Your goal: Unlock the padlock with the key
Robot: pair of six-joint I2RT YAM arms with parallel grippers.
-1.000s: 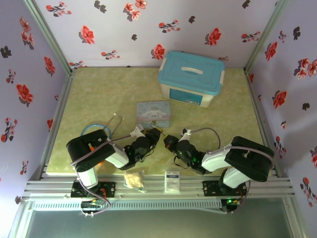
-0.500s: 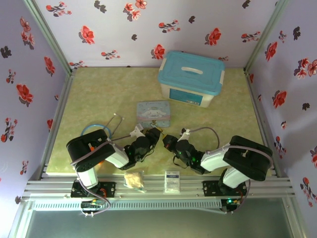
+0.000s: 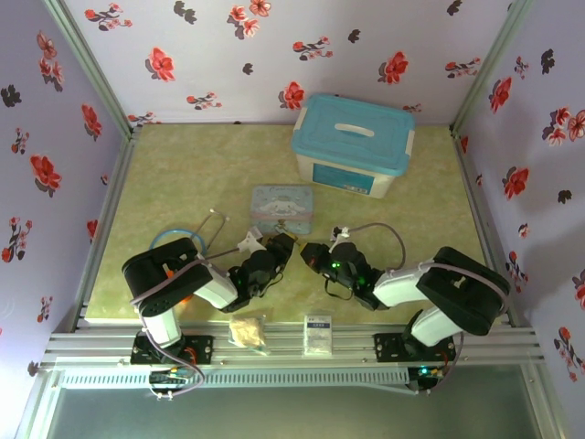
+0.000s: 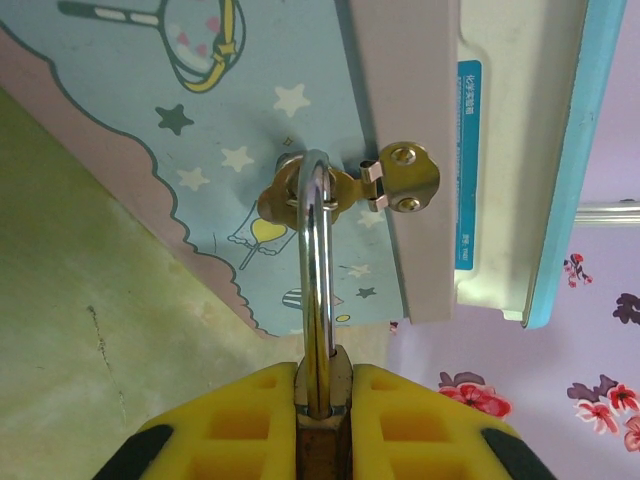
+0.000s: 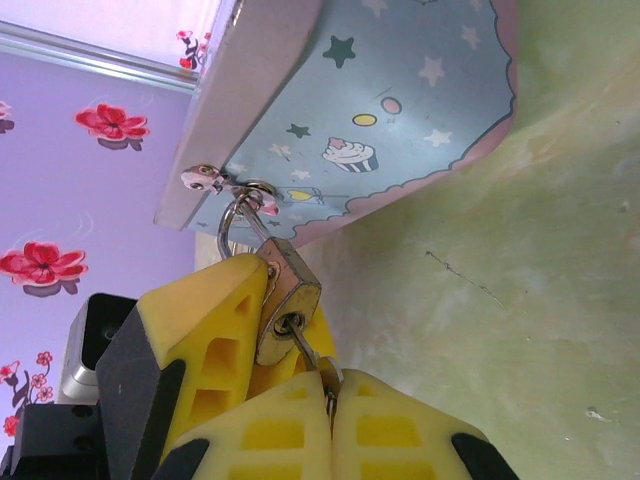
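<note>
Right tool (image 5: 330, 398) now nearer tin (image 5: 400, 100), tight on key (image 5: 306, 346) in padlock (image 5: 287, 295); left tool (image 4: 322, 385) tight on padlock.

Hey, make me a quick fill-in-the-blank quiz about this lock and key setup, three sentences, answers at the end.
1. The left gripper is shut on the body of the ____.
2. The shackle passes through the clasp on the cartoon ____.
3. The right gripper holds the key, whose tip sits in the ____ of the padlock.
Missing words: padlock; tin; keyhole.
</note>
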